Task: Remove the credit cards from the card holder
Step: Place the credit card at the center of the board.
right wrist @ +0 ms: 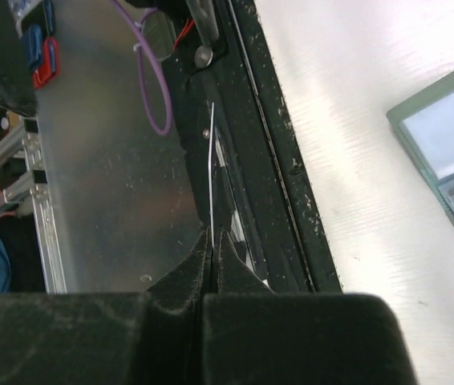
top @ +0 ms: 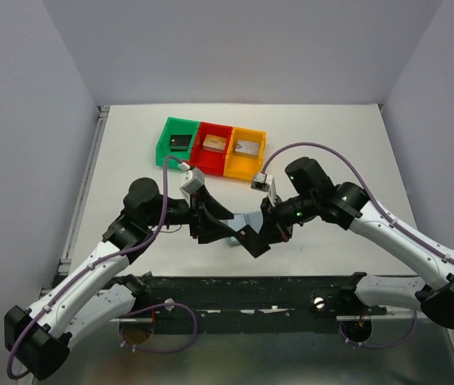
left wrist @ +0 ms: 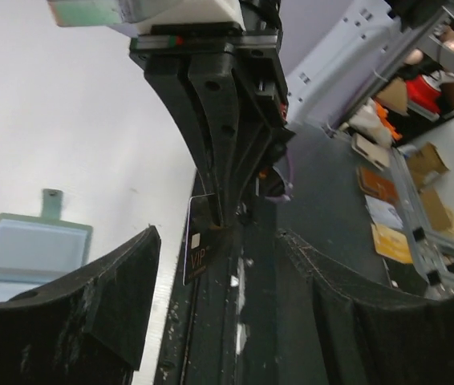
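Observation:
The grey-green card holder [top: 249, 219] lies open on the table between my two grippers. Its pale blue pockets and small tab show in the left wrist view [left wrist: 26, 249], and a corner shows in the right wrist view [right wrist: 451, 160]. My right gripper [right wrist: 211, 237] is shut on a black credit card [right wrist: 212, 168], seen edge-on there, and holds it above the table. In the left wrist view the card [left wrist: 199, 249] reads "VIP" and hangs from the right gripper's fingers [left wrist: 219, 144]. My left gripper [left wrist: 215, 265] is open and empty, its jaws either side of that card without touching it.
Green [top: 177, 140], red [top: 213, 144] and orange [top: 245, 148] bins stand in a row at the back, each holding a small piece. The black front rail [top: 235, 289] runs in front of both grippers. Both arms crowd the front middle of the table.

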{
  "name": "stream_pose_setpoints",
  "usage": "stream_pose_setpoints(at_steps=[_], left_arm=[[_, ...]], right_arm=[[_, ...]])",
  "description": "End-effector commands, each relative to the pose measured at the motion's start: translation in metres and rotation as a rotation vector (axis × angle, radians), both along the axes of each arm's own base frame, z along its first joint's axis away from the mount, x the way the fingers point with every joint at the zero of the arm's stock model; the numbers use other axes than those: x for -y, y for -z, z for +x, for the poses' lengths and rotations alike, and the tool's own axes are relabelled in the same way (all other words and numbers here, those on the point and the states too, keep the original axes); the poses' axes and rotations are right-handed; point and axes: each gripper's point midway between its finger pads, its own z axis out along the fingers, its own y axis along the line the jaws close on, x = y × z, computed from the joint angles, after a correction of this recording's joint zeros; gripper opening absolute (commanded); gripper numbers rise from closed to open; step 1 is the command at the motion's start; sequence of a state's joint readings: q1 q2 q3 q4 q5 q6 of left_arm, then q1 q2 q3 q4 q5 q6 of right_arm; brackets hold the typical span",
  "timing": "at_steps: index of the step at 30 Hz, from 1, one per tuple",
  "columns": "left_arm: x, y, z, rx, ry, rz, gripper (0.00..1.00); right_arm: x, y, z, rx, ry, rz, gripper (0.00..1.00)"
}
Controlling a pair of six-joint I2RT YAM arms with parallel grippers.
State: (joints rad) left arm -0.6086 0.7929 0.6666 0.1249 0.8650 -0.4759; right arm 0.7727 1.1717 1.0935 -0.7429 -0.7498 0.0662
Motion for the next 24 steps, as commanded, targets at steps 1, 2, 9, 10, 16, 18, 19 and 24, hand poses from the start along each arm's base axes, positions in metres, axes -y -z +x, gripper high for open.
stream_pose_setpoints(at_steps=[1, 2, 9, 10, 16, 18, 19, 24], left_arm=[[0.002, 0.018, -0.028, -0.073, 0.228, 0.057, 0.68], [0.004, 0.022, -0.026, -0.090, 0.229, 0.067, 0.67], [0.008, 0.034, -0.023, -0.120, 0.224, 0.083, 0.65], [0.008, 0.034, -0.023, -0.118, 0.224, 0.084, 0.65], [0.011, 0.042, -0.028, -0.126, 0.244, 0.109, 0.56], [0.013, 0.045, -0.031, -0.130, 0.257, 0.118, 0.54], [0.014, 0.046, -0.032, -0.126, 0.261, 0.120, 0.53], [0.015, 0.047, -0.036, -0.122, 0.275, 0.123, 0.42]], right_arm=[[0.007, 0.004, -0.014, 0.009, -0.046, -0.094, 0.00], [0.006, 0.004, -0.013, 0.014, -0.045, -0.101, 0.00], [-0.003, -0.001, -0.021, 0.032, -0.087, -0.111, 0.00], [-0.005, -0.002, -0.020, 0.034, -0.090, -0.111, 0.00], [-0.010, -0.006, -0.019, 0.070, -0.120, -0.107, 0.00], [-0.012, -0.009, -0.018, 0.077, -0.122, -0.101, 0.00], [-0.012, -0.011, -0.018, 0.081, -0.121, -0.097, 0.00], [-0.013, -0.012, -0.018, 0.084, -0.127, -0.099, 0.00]])
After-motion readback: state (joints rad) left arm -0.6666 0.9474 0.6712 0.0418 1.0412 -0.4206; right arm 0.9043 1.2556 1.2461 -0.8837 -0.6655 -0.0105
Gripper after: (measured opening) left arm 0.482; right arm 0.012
